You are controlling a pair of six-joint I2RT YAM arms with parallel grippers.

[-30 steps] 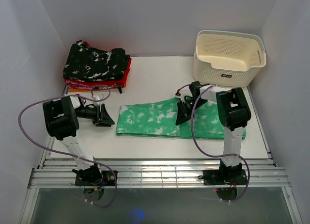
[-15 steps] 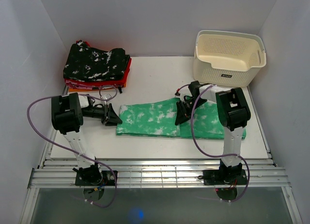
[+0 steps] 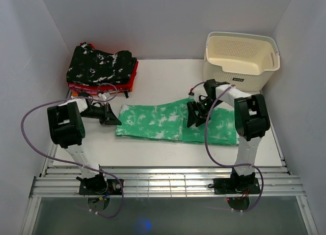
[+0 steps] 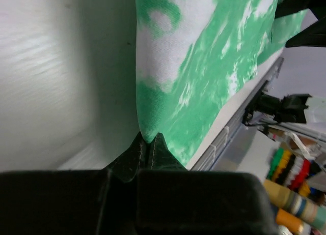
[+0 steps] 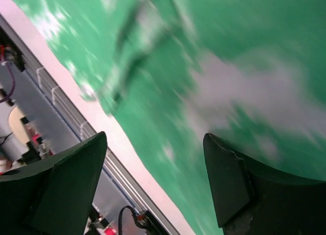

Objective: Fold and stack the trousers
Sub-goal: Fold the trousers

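The trousers (image 3: 163, 122), bright green with white blotches, lie folded in a long strip across the middle of the table. My left gripper (image 3: 115, 121) is at their left end. In the left wrist view its jaws are shut on the very edge of the green cloth (image 4: 147, 136), and the trousers (image 4: 204, 67) stretch away from it. My right gripper (image 3: 196, 118) hovers over the right half of the strip. In the right wrist view it (image 5: 155, 148) stands wide open above the blurred green cloth (image 5: 214, 77) with nothing between its fingers (image 5: 229, 184).
A stack of folded clothes (image 3: 102, 67), black and white-speckled on top of red and orange, sits at the back left. A cream perforated basket (image 3: 242, 59) stands at the back right. Metal rails (image 3: 168, 181) run along the near edge.
My left gripper reached the trousers' left end and shut on it, and the strip shifted a little leftward. My right gripper opened, let go of the cloth and moved slightly back.
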